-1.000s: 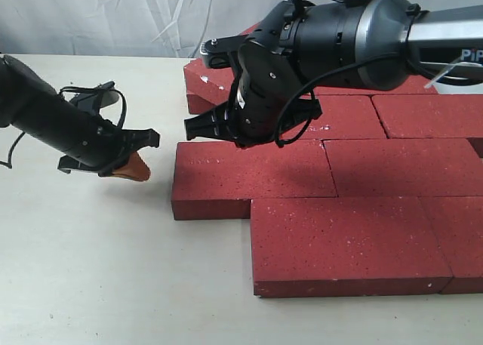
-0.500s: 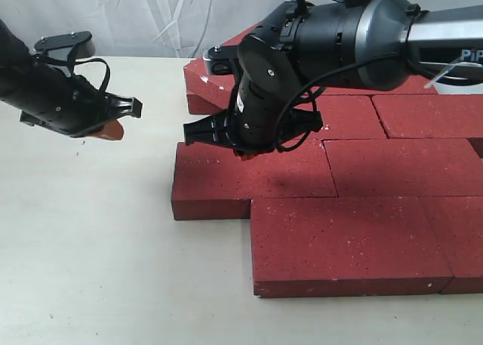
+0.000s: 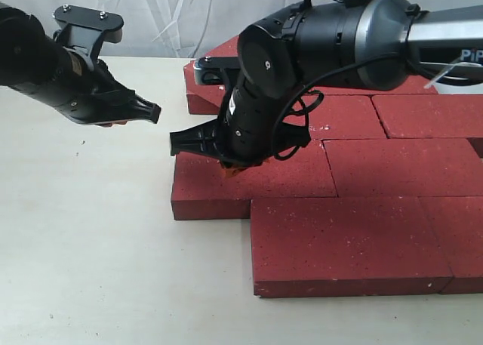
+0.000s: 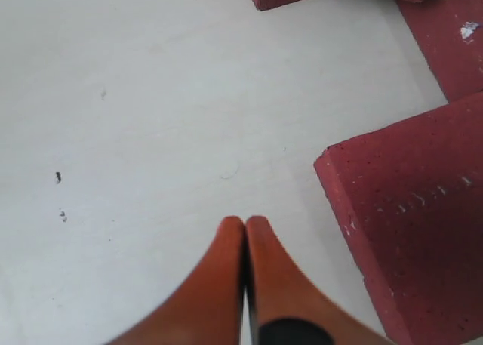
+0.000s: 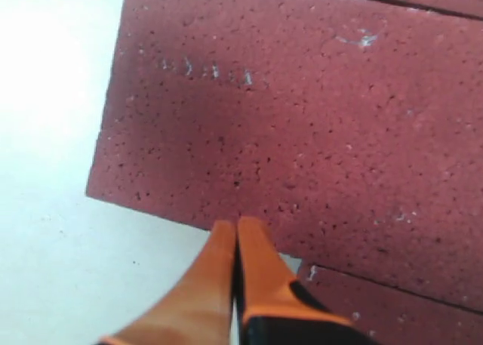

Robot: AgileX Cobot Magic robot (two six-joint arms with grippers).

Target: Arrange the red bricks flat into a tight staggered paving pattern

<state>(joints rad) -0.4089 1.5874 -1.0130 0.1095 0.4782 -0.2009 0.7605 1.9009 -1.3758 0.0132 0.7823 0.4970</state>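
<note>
Red bricks (image 3: 347,243): lay flat on the right part of the desk (image 3: 90,247), in rows set edge to edge with the joints staggered.
Leftmost brick (image 3: 256,180): sat in the second row from the front, and its left end jutted out past the front row.
Right tool (image 3: 230,167): orange fingers pressed together with no gap showing, and nothing was held.
Right tool, place: pointed down over the left end of the leftmost brick. In the wrist view the tip (image 5: 236,226) sat at that brick's (image 5: 302,118) edge, where the pale desk (image 5: 45,232) began. Whether it touched the brick could not be told.
Left tool (image 3: 151,112): fingers likewise together, gripping nothing.
Left tool, place: hung in the air above bare desk, left of the rear bricks and apart from them.
Left wrist view: closed tip (image 4: 244,224) over the desk (image 4: 151,96), with a brick corner (image 4: 423,209) off to one side and not touched.
Desk: off-white, with a few small dark specks.
</note>
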